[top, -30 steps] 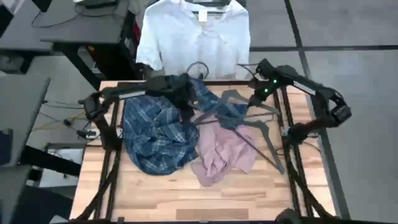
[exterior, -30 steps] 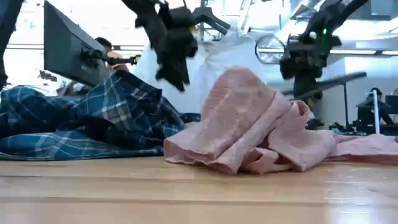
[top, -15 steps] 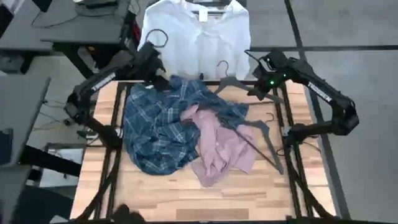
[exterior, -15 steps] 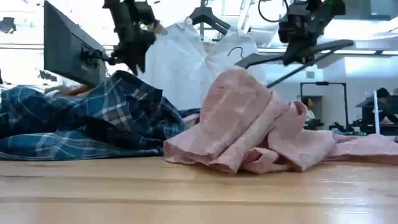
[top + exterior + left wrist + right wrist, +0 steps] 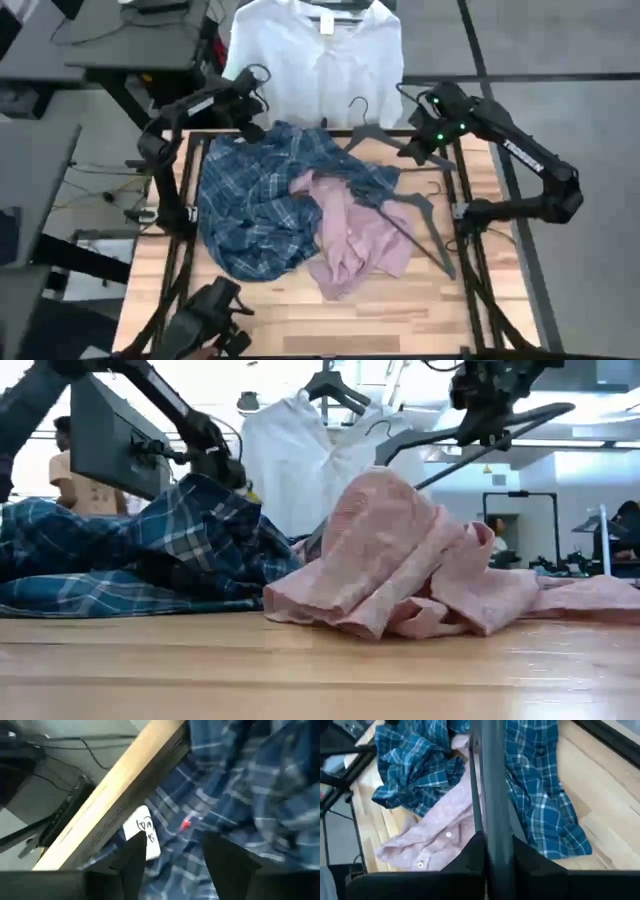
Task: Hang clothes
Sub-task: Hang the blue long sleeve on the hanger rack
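The blue-and-white plaid shirt lies crumpled on the table's left half. The pink shirt lies bunched to its right, partly on top of it. The white shirt hangs beyond the far edge. My left gripper is open and points down over the plaid shirt's far end at the far left corner, where a white label shows. My right gripper is near the far right edge, shut on a grey hanger. My right gripper pinches one sloping arm of the grey hanger between its two fingers, slanting down from the far right. The hanger is lifted clear of the clothes and hangs tilted, its hook toward the table's far edge.
A second grey hanger lies on the table's right side, partly on the pink shirt. A dark object shows at the near left edge. A monitor and a person stand beyond the table's left. Bare wood lies along the near edge.
My left gripper, open throughout, has swung from the middle of the far side to the far left corner and come down over the plaid shirt. My right gripper has risen toward the far edge with the grey hanger, lifting it off the clothes.
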Controlling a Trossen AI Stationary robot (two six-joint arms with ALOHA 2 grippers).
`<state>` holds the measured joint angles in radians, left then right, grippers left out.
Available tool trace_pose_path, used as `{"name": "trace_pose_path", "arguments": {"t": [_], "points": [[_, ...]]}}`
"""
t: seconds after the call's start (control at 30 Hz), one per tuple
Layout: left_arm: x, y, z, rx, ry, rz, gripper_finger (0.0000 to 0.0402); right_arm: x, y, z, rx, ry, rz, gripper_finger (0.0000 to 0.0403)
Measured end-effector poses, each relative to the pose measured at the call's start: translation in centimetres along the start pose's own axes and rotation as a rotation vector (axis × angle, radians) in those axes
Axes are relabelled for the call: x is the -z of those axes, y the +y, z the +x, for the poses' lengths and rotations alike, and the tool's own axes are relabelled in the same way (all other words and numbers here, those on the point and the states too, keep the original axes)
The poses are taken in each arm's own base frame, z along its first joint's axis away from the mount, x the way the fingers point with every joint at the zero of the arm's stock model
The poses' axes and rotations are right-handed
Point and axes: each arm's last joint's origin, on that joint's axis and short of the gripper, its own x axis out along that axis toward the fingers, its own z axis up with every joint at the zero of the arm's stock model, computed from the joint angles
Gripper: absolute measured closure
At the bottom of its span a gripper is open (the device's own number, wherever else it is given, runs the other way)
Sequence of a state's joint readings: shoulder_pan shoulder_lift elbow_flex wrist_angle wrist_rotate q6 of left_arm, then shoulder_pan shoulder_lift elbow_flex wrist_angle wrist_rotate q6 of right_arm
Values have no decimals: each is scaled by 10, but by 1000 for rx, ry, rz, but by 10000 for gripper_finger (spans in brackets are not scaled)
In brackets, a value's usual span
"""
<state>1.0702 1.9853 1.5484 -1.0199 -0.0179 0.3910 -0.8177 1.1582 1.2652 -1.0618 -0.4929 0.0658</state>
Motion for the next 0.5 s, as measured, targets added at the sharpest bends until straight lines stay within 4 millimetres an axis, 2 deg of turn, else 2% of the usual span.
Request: {"name": "trace_pose_path", "arguments": {"t": [0.23, 0.4, 0.5], "points": [[-4, -3, 46, 63, 119, 60, 228, 4, 5, -11, 22, -40, 31, 376], [-5, -6, 65, 75, 179, 40, 228, 5, 6, -13, 22, -46, 36, 376], [-6, -6, 67, 60, 179, 23, 233, 5, 6, -13, 22, -45, 36, 376]]}}
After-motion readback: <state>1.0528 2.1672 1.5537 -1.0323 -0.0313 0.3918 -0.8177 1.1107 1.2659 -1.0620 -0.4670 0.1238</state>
